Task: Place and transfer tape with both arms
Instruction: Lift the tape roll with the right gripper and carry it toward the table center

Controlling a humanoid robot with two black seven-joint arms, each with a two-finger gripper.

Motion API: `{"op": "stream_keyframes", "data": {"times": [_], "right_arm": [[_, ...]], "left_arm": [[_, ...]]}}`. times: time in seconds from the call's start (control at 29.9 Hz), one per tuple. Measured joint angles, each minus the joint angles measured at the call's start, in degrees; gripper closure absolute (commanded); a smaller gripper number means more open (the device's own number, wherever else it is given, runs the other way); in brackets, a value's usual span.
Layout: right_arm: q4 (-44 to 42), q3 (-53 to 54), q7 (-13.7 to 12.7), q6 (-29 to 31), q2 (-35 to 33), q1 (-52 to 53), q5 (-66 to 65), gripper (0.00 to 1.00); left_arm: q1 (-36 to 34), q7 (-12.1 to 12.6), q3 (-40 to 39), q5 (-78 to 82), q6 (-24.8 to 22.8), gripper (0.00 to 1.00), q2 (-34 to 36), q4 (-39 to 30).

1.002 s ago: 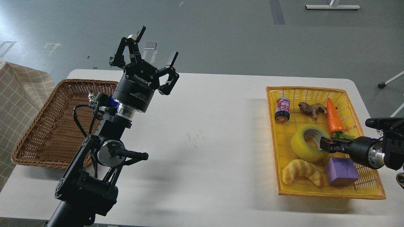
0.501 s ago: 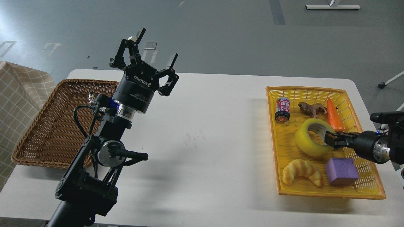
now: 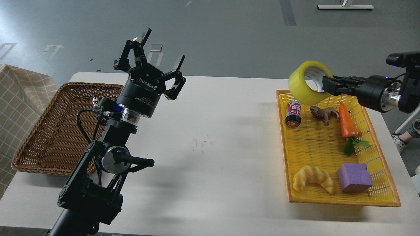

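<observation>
Two baskets sit on the white table [image 3: 213, 137], one at each end. By the left edge lies a brown wicker basket [image 3: 55, 131] with nothing visible in it. Just to the right of it the left gripper [image 3: 151, 55] points up and away, its fingers spread wide and holding nothing. The middle of the table is bare. Along the right edge lies a yellow basket [image 3: 315, 147] holding a can [image 3: 293, 113], a toy animal [image 3: 325, 113], a carrot [image 3: 347, 123], a croissant [image 3: 313, 178] and a purple block [image 3: 355, 177]. Above its far left corner the tape [image 3: 305, 86] hangs in the air, clear of the basket. The right gripper [image 3: 329, 86] reaches in from the right and pinches the roll's right wall, one finger seemingly inside the core.

Judging by this, the pick-up is done. What appears to remain is carrying the roll toward the middle, passing it to the waiting left gripper, and setting it down, probably in the wicker basket.
</observation>
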Motion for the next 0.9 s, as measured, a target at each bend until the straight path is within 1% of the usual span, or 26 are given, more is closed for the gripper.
{"op": "stream_keyframes", "data": {"times": [0.07,0.2,0.3,0.43,0.5,0.7,0.9], "right_arm": [[-0.61,-3.88,-0.08,0.01,2.57,4.00,0.02,0.90],[-4.52,-8.47,-0.38,0.01,10.88,9.59,-0.16,0.91],[-8.10,-11.09,-0.48,0.02,16.88,12.26,-0.53,0.91],[-14.60,-17.98,-0.27,0.02,24.88,17.96,-0.60,0.91],[-17.12,-20.86,-0.05,0.02,27.84,19.86,-0.57,0.91],[-21.94,-27.42,0.07,0.02,33.65,20.78,-0.45,0.91],[-24.94,-30.67,0.07,0.02,35.52,19.63,-0.44,0.91]], "left_arm": [[0.00,0.00,0.00,0.05,0.18,0.01,0.00,0.00],[-0.02,0.00,-0.02,0.10,0.34,0.01,0.02,0.00],[-0.05,0.00,-0.13,0.10,0.35,0.01,0.01,0.00],[-0.06,0.00,-0.58,0.00,0.37,0.01,0.00,0.00],[-0.02,0.01,-0.70,0.00,0.41,0.01,0.01,0.00],[0.03,0.01,-1.11,0.00,0.44,0.01,0.00,-0.02],[0.21,0.01,-1.70,0.00,0.38,0.01,0.00,-0.07]]}}
